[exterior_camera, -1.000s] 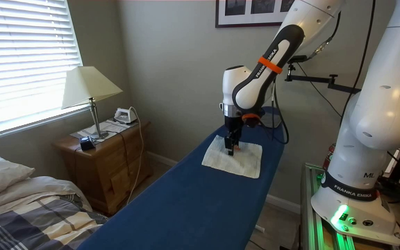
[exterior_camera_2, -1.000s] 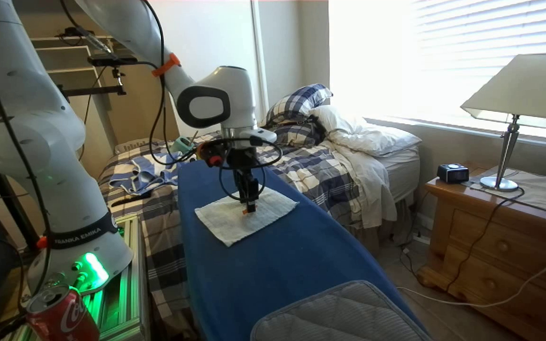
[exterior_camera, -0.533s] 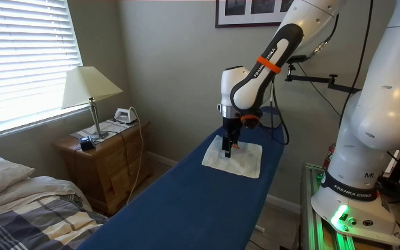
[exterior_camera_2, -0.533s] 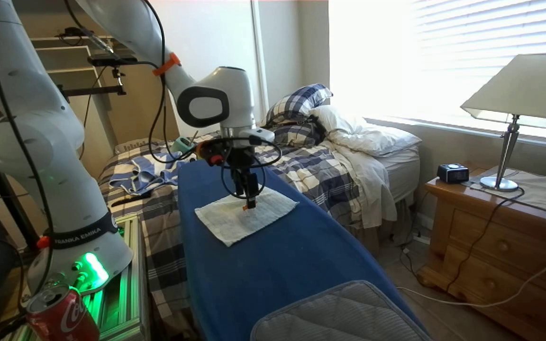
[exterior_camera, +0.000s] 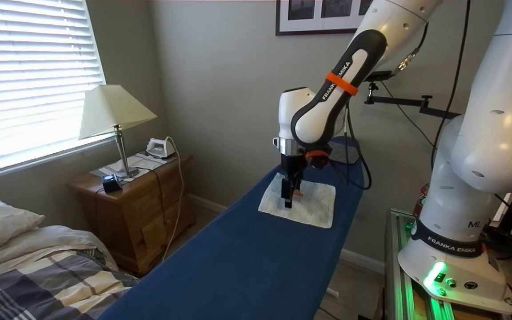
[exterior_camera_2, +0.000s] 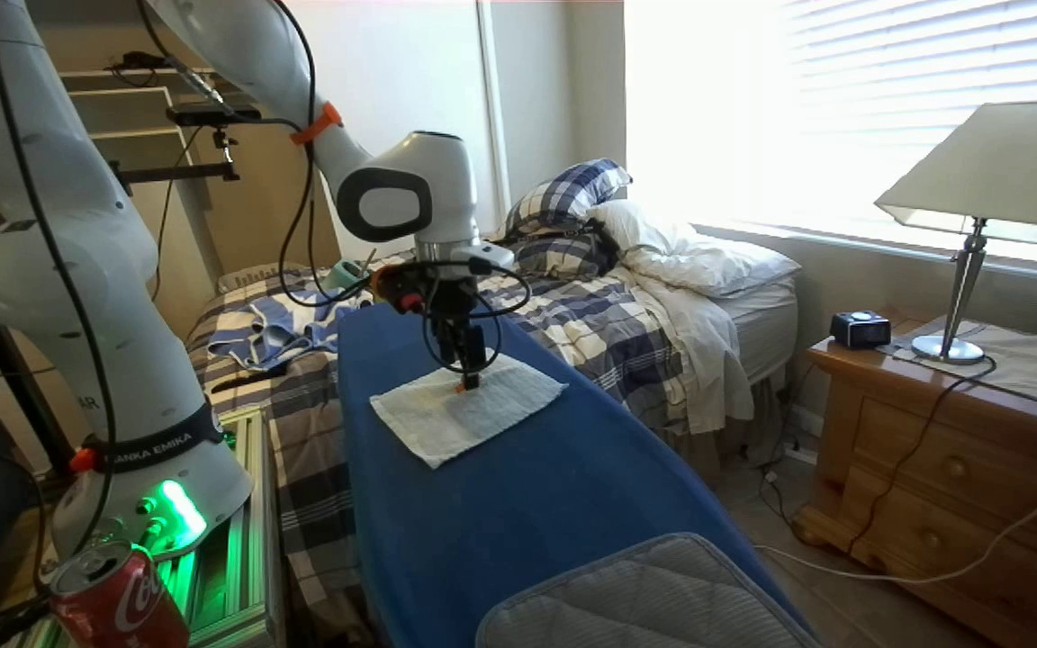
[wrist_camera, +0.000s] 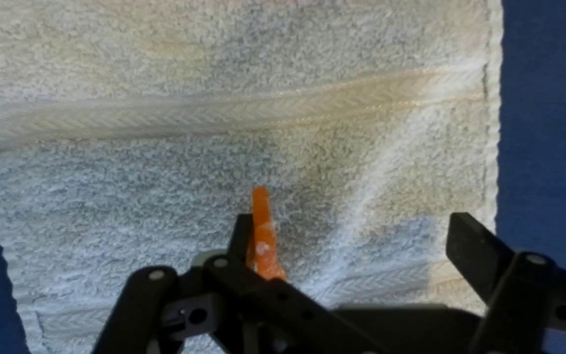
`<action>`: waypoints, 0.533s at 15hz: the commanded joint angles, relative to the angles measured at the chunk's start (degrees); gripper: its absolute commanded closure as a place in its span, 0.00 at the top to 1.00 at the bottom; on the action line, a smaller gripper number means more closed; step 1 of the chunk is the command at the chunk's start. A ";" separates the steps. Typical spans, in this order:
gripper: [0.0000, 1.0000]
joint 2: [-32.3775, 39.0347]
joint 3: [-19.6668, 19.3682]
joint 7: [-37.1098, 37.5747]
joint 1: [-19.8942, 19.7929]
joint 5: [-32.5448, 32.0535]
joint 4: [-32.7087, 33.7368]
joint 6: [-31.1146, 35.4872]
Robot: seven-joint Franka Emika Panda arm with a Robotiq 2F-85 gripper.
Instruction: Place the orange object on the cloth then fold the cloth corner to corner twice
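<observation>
The white cloth (exterior_camera: 318, 206) lies flat on the blue ironing board (exterior_camera: 238, 262). It shows in both exterior views (exterior_camera_2: 437, 427) and fills most of the wrist view (wrist_camera: 140, 182). The orange object (wrist_camera: 265, 241) is a narrow piece against the inner side of the left finger in the wrist view; its lower end is hidden by the finger. It also shows small beside the fingers in both exterior views (exterior_camera: 298, 193) (exterior_camera_2: 461, 389). My gripper (wrist_camera: 352, 233) is open, low over the cloth, fingers pointing down (exterior_camera: 290, 198) (exterior_camera_2: 473, 371). I cannot tell whether the object touches the cloth.
A grey quilted pad (exterior_camera_2: 644, 594) lies at the near end of the board. A plaid bed (exterior_camera_2: 572, 333) stands alongside. A nightstand (exterior_camera: 136, 200) holds a lamp (exterior_camera: 118, 111) and an iron (exterior_camera: 160, 148). A Coke can (exterior_camera_2: 118, 594) stands by the robot base.
The gripper has shifted a little to the left in both exterior views. The orange object has shifted the same way, staying beside the finger. The cloth has not moved.
</observation>
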 commanded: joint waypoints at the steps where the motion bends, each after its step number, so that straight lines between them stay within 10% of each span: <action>1: 1.00 -0.27 0.05 -1.26 -0.11 0.55 -1.23 1.51; 8: 1.00 1.73 -1.02 -0.62 -1.53 -1.16 -1.43 2.64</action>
